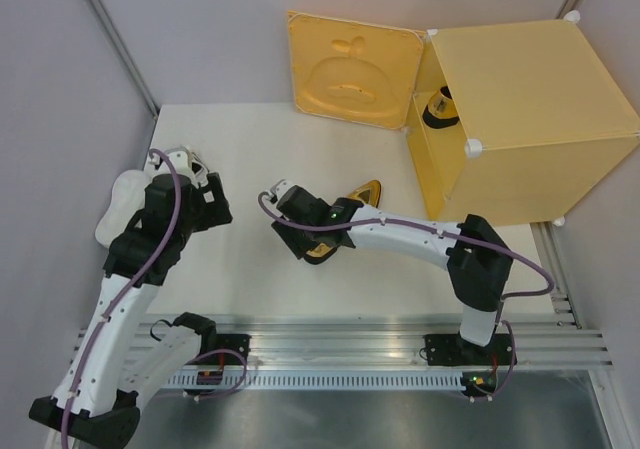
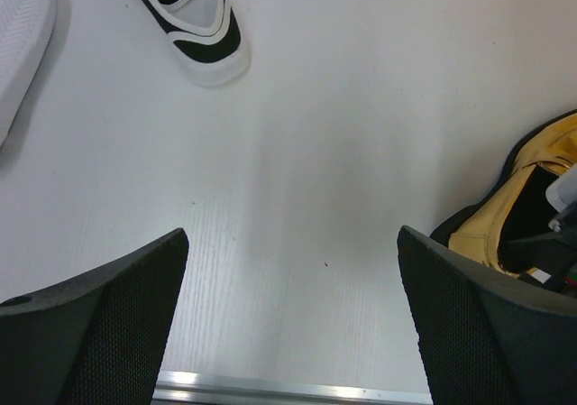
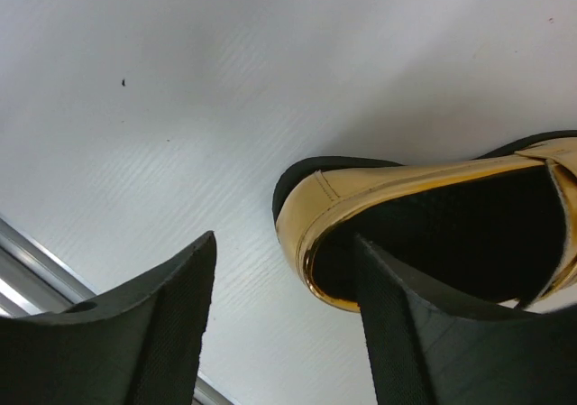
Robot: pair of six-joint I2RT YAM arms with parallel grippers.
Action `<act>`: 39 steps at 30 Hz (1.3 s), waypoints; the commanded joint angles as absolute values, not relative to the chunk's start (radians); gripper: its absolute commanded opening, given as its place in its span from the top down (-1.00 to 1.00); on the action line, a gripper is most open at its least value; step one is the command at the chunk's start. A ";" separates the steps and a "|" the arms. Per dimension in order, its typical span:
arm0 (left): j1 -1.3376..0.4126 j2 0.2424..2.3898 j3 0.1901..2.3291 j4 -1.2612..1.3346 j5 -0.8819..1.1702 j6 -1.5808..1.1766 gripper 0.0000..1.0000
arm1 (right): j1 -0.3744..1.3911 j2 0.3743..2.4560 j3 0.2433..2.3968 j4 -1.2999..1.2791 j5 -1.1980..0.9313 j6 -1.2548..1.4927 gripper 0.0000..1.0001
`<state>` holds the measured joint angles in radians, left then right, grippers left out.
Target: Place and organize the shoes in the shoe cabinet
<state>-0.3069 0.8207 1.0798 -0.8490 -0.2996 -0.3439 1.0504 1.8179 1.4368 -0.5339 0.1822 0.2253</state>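
A gold shoe (image 1: 362,190) lies on the white table, its heel (image 3: 311,216) under my right gripper (image 3: 287,243). That gripper (image 1: 305,239) is open. One finger is inside the shoe's black opening and the other is outside the heel wall. The second gold shoe (image 1: 437,107) stands inside the yellow shoe cabinet (image 1: 520,119), whose door (image 1: 350,69) is swung open. My left gripper (image 2: 293,234) is open and empty above bare table. A white shoe with a black inside (image 2: 194,26) lies ahead of it, and the other white shoe (image 2: 18,44) is at the far left.
The grey wall panels close in the table's left side and back. An aluminium rail (image 1: 340,339) runs along the near edge. The white shoes (image 1: 112,209) lie by the left table edge, partly hidden by the left arm (image 1: 150,239).
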 commanded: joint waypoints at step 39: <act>-0.302 0.770 1.068 -0.900 -0.311 -0.359 -0.99 | 0.891 1.824 1.951 -0.897 0.077 0.138 0.47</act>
<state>-0.3069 0.7696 1.0569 -0.9112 -0.3302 -0.3462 0.8780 1.8339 1.9682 -0.8738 0.2176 0.1280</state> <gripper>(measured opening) 0.994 0.198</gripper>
